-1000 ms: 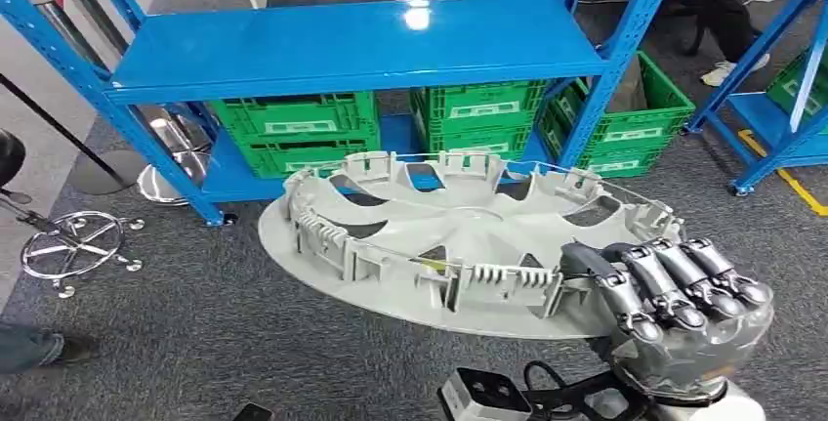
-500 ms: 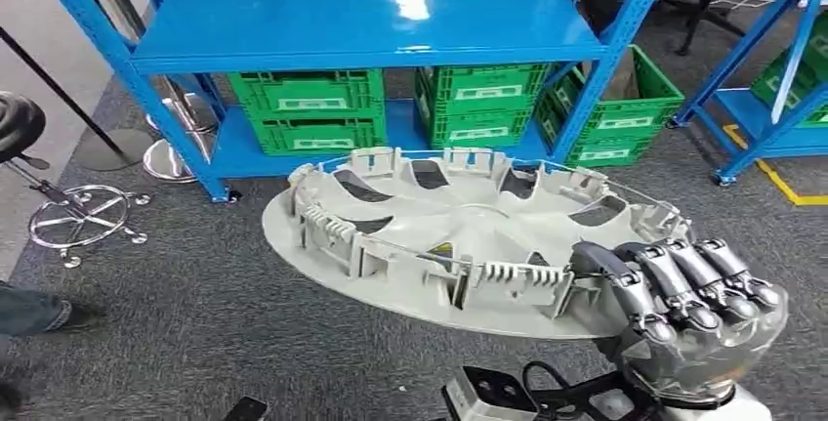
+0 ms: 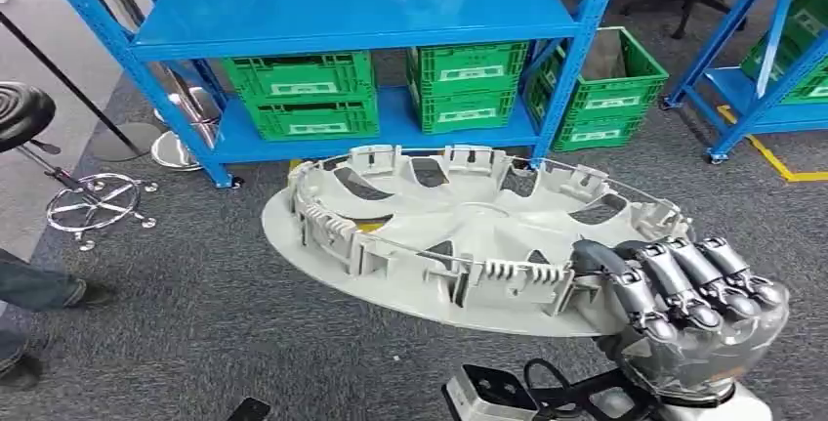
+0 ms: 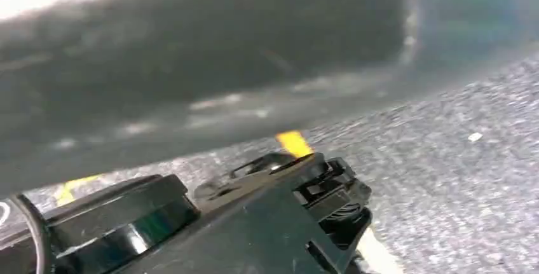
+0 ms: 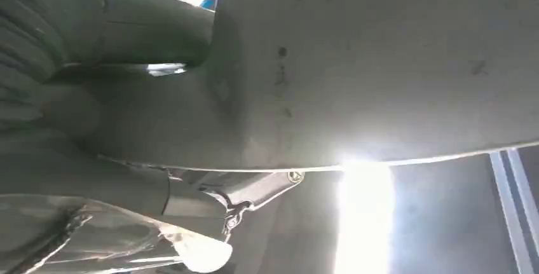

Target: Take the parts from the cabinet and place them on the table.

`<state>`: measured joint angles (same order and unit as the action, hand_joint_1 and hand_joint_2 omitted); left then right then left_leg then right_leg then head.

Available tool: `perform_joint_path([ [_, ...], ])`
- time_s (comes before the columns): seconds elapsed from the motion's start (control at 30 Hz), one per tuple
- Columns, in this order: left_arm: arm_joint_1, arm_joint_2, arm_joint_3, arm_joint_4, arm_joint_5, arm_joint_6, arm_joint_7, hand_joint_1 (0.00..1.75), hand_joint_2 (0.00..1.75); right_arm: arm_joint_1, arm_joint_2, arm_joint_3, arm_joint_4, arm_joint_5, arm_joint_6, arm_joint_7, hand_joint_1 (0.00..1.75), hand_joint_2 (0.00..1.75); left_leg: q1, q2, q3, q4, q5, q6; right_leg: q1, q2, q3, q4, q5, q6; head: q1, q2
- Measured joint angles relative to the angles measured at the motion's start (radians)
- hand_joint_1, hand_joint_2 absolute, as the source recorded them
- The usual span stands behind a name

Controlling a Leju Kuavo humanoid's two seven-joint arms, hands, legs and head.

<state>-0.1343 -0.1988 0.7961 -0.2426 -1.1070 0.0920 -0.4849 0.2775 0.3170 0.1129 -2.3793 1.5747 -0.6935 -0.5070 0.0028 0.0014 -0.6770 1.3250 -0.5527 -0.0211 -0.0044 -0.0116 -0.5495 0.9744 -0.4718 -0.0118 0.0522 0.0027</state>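
Note:
A large grey round wheel cover [image 3: 459, 235] with ribbed clips around its rim hangs level above the carpet in the head view. My right hand [image 3: 688, 294] grips its near right edge, silver-grey fingers curled over the rim. The right wrist view looks along the cover's smooth underside [image 5: 381, 64], with my thumb [image 5: 146, 23] pressed against it. Behind the cover stands the blue shelving cabinet [image 3: 361, 16], its upper shelf bare.
Green crates [image 3: 298, 94] sit on the cabinet's low shelf, and another green crate [image 3: 610, 89] stands on the floor to its right. A second blue rack [image 3: 771, 60] is at far right. A stool base [image 3: 93, 206] and a person's shoes [image 3: 39, 294] are at left.
The whole picture has shifted: the cabinet has slid up and slightly left in view and the stool shows more. The wheel cover stays in my right hand's grip.

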Motion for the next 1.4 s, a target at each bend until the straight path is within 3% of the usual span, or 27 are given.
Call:
perform_joint_path([
  [0.03,0.0,0.0,0.0,0.0,0.0,0.0,0.0,0.0,0.0,0.0,0.0,0.0,0.0,0.0,0.0,0.0,1.75,1.75,0.0,0.0,0.029,-0.028,0.049,0.003,0.001,0.0,-0.017,0.006,0.007,0.002,-0.001,0.0],
  [0.07,0.0,0.0,0.0,0.0,0.0,0.0,0.0,0.0,0.0,0.0,0.0,0.0,0.0,0.0,0.0,0.0,1.75,1.75,0.0,0.0,0.077,-0.093,0.08,0.008,0.002,0.0,-0.03,0.013,0.013,0.004,0.0,0.0],
  [0.1,0.0,0.0,0.0,0.0,0.0,0.0,0.0,0.0,0.0,0.0,0.0,0.0,0.0,0.0,0.0,0.001,1.75,1.75,-0.001,-0.001,0.148,-0.199,0.078,0.015,0.002,0.0,-0.039,0.019,0.019,0.008,-0.001,0.0],
  [0.13,-0.001,0.002,0.0,0.0,0.0,0.0,0.0,0.0,0.0,0.0,0.0,0.0,0.0,0.0,0.0,0.001,1.75,1.75,-0.005,-0.001,0.208,-0.29,0.037,0.023,0.006,0.0,-0.045,0.025,0.023,0.011,0.0,0.0],
  [0.17,-0.003,0.002,0.0,0.0,0.0,-0.001,0.0,0.0,0.0,0.0,0.0,0.0,0.0,0.0,0.0,0.002,1.75,1.75,-0.006,-0.001,0.24,-0.348,0.014,0.026,0.007,0.0,-0.048,0.028,0.029,0.017,0.001,0.0],
  [0.23,-0.006,0.002,0.0,0.0,0.0,-0.001,0.0,0.0,0.0,0.0,0.0,0.0,0.0,0.0,0.0,0.002,1.75,1.75,-0.01,-0.001,0.228,-0.354,0.01,0.031,0.003,-0.002,-0.057,0.027,0.045,0.029,0.002,0.0],
  [0.27,-0.004,0.002,0.0,0.0,0.0,-0.003,0.0,0.0,0.0,0.0,0.0,0.0,0.0,0.0,0.0,0.002,1.75,1.75,-0.009,-0.001,0.224,-0.359,0.018,0.039,0.005,-0.003,-0.058,0.026,0.051,0.037,0.0,0.0],
  [0.3,-0.004,0.001,0.0,0.0,0.0,-0.006,0.0,0.0,0.0,0.0,0.0,0.0,0.0,0.0,0.0,0.002,1.75,1.75,-0.002,0.003,0.22,-0.365,0.031,0.045,0.001,0.001,-0.069,0.036,0.041,0.04,-0.001,0.0],
  [0.33,-0.005,0.0,0.0,0.0,0.0,-0.008,0.0,0.0,0.0,-0.001,0.0,0.0,0.0,-0.001,0.0,0.002,1.75,1.75,-0.002,0.003,0.211,-0.365,0.039,0.053,0.002,0.005,-0.092,0.073,-0.001,0.045,0.004,0.0],
  [0.4,-0.005,0.001,0.0,0.0,0.0,-0.011,-0.001,0.0,0.0,-0.001,0.0,0.0,0.0,-0.001,0.0,0.003,1.75,1.75,-0.003,0.004,0.191,-0.363,0.055,0.058,-0.001,0.008,-0.149,0.237,-0.096,0.054,0.007,0.0],
  [0.43,-0.004,0.002,0.0,0.0,0.0,-0.012,-0.001,0.0,0.0,-0.001,-0.001,0.0,0.0,-0.001,0.0,0.004,1.75,1.75,-0.005,0.005,0.18,-0.362,0.062,0.057,-0.001,0.007,-0.174,0.313,-0.129,0.057,0.008,0.0],
  [0.47,-0.003,0.002,0.001,0.0,0.0,-0.013,-0.002,0.0,0.0,-0.001,-0.001,0.0,0.0,-0.001,0.0,0.004,1.75,1.75,-0.005,0.005,0.172,-0.36,0.068,0.057,-0.002,0.008,-0.181,0.347,-0.138,0.058,0.007,0.0],
  [0.5,-0.003,0.002,0.001,0.0,0.0,-0.013,-0.002,0.0,0.0,-0.001,-0.001,0.0,0.0,-0.001,0.0,0.004,1.75,1.75,-0.005,0.005,0.164,-0.358,0.072,0.055,-0.002,0.007,-0.162,0.331,-0.126,0.058,0.007,0.0],
  [0.53,-0.003,0.002,0.001,0.0,0.0,-0.013,-0.002,0.0,0.0,-0.001,-0.001,0.0,0.0,-0.001,0.0,0.004,1.75,1.75,-0.005,0.005,0.16,-0.355,0.074,0.053,-0.002,0.007,-0.119,0.273,-0.096,0.056,0.007,0.0],
  [0.6,-0.003,0.001,0.001,0.0,0.0,-0.011,-0.002,0.0,0.0,-0.001,-0.001,0.0,0.0,-0.001,0.0,0.004,1.75,1.75,-0.005,0.003,0.156,-0.346,0.075,0.051,-0.003,0.007,0.008,0.07,-0.022,0.05,0.007,0.0],
  [0.63,-0.004,0.001,0.001,0.0,0.0,-0.011,-0.003,0.0,0.0,-0.001,-0.001,0.0,0.0,-0.001,0.0,0.004,1.75,1.75,-0.009,0.003,0.151,-0.342,0.075,0.046,-0.001,0.008,0.035,0.023,-0.044,0.047,0.007,0.0],
  [0.67,-0.005,0.002,0.002,0.0,0.0,-0.011,-0.004,0.0,0.0,-0.002,-0.001,0.0,-0.001,-0.001,0.0,0.004,1.75,1.75,-0.012,0.003,0.141,-0.333,0.077,0.04,0.001,0.009,0.039,0.012,-0.039,0.038,0.006,0.0],
  [0.77,-0.004,0.002,0.002,0.0,0.0,-0.011,-0.005,0.0,0.0,-0.002,-0.001,0.0,0.0,0.0,0.0,0.004,1.75,1.75,-0.011,0.003,0.134,-0.334,0.087,0.023,0.002,0.011,0.026,0.02,-0.031,0.025,0.006,0.0],
  [0.8,-0.004,0.002,0.002,0.0,0.0,-0.011,-0.005,0.0,0.0,-0.002,-0.001,0.0,0.0,0.0,0.0,0.004,1.75,1.75,-0.01,0.002,0.13,-0.329,0.078,0.021,-0.006,0.008,0.027,0.013,-0.024,0.014,0.008,0.0],
  [0.83,-0.004,0.002,0.002,0.0,0.0,-0.011,-0.005,0.0,0.0,-0.003,-0.001,0.0,0.0,0.0,0.0,0.003,1.75,1.75,-0.011,0.001,0.125,-0.317,0.062,0.02,0.001,0.008,0.024,0.015,-0.028,0.019,0.002,0.0],
  [0.87,-0.005,0.002,0.002,0.0,0.0,-0.011,-0.005,0.0,0.0,-0.003,-0.001,0.0,0.0,-0.001,0.0,0.003,1.75,1.75,-0.01,0.002,0.13,-0.337,0.091,0.065,0.001,0.009,0.02,0.021,-0.029,0.021,-0.001,0.0],
  [0.9,-0.005,0.003,0.002,0.0,0.0,-0.011,-0.005,0.0,0.0,-0.003,-0.001,0.0,0.0,0.0,0.0,0.0,1.75,1.75,-0.011,0.002,0.126,-0.326,0.081,0.075,0.002,0.009,0.018,0.022,-0.029,0.021,0.001,0.0],
  [0.93,-0.005,0.003,0.002,0.0,0.0,-0.011,-0.005,0.0,0.0,-0.004,-0.001,0.0,0.0,0.0,0.0,-0.002,1.75,1.75,-0.01,0.002,0.124,-0.328,0.09,0.083,0.003,0.009,0.017,0.023,-0.027,0.019,-0.003,0.0],
  [1.03,-0.004,0.004,0.002,0.0,0.0,-0.011,-0.005,0.0,0.0,-0.004,-0.001,0.0,0.0,0.0,0.0,-0.002,1.75,1.75,-0.009,0.002,0.124,-0.333,0.098,0.066,0.005,0.008,0.013,0.024,-0.024,0.014,-0.001,0.0],
  [1.17,-0.004,0.004,0.003,0.0,0.0,-0.011,-0.005,0.0,0.0,-0.004,-0.001,0.0,0.0,0.0,0.0,-0.002,1.75,1.75,-0.006,0.002,0.121,-0.338,0.103,0.033,0.005,0.008,0.007,0.026,-0.021,0.011,-0.001,0.0],
  [1.4,-0.004,0.004,0.003,0.0,0.0,-0.011,-0.006,0.0,0.0,-0.004,-0.001,0.0,0.0,0.0,0.0,0.013,1.75,1.75,-0.006,0.002,0.116,-0.338,0.105,0.027,0.004,0.008,0.002,0.027,-0.018,0.012,-0.001,0.0],
])
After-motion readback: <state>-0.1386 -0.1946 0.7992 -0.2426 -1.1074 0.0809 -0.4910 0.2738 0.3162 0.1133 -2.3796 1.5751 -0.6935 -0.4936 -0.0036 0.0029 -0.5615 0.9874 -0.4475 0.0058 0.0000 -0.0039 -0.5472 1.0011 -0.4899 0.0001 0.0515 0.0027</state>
